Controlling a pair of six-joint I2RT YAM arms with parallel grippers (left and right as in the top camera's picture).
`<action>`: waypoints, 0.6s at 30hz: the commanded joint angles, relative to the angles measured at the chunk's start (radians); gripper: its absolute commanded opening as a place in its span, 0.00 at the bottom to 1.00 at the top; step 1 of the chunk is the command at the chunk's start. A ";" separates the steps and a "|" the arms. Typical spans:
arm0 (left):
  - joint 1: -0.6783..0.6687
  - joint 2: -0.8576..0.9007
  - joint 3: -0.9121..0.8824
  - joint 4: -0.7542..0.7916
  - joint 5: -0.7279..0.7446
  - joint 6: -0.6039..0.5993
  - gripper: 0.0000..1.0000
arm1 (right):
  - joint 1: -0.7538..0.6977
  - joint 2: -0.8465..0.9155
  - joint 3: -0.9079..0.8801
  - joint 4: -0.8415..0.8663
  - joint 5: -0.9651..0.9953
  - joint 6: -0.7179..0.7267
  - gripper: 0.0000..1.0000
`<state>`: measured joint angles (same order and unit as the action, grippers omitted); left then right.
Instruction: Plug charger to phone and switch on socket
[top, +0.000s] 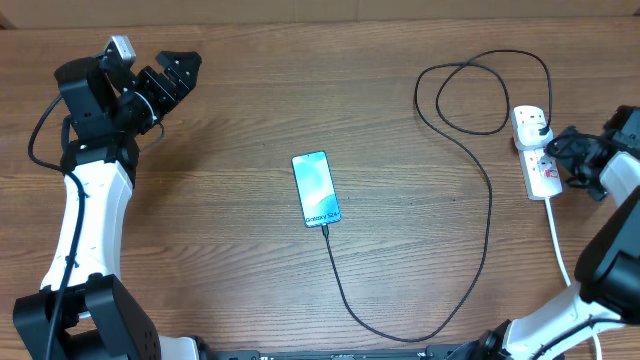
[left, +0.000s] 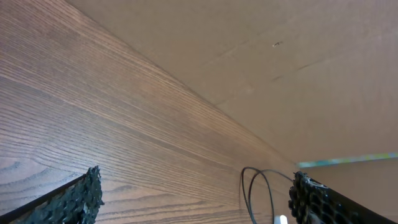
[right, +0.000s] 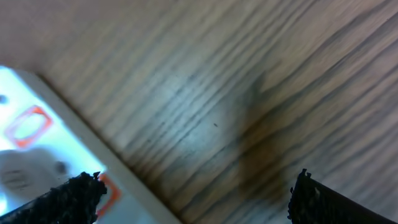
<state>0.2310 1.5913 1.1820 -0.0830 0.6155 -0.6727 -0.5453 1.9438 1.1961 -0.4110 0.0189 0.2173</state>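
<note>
Matt brown wood-grain table (top: 200, 260); smooth white plastic power strip (top: 538, 172); slim rectangular phone (top: 316, 188) with glossy cyan screen; rough, knobbly black pads (right: 68, 199) of the right gripper (right: 194, 196).

left arm (top: 95, 200) and right arm (top: 625, 185) have white links, black joints, ridged black fingers (left: 74, 202).

The left gripper (left: 196, 196) points low along the bench (left: 112, 118), jaws spread wide. One black ribbed finger (left: 71, 202) occupies the lower left of the view, and the other sits at the lower right. The wood grain runs diagonally to a bench edge, beyond which stands a plain brown panel (left: 261, 56). Near that edge, a loop of the charger (left: 242, 186) cable lies on the bench. A small white object (left: 283, 219) shows beside the loop, with too little visible to identify it.
</note>
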 joint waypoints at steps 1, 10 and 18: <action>0.002 -0.009 0.004 0.001 -0.006 0.023 1.00 | -0.003 0.043 -0.007 0.006 -0.026 -0.013 1.00; 0.000 -0.009 0.004 0.000 -0.006 0.023 1.00 | -0.003 0.048 -0.007 -0.003 -0.076 -0.013 1.00; 0.000 -0.009 0.004 0.000 -0.006 0.023 1.00 | -0.003 0.048 -0.007 -0.032 -0.101 -0.013 1.00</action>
<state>0.2310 1.5913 1.1820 -0.0830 0.6155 -0.6727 -0.5568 1.9610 1.2030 -0.4091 -0.0475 0.2218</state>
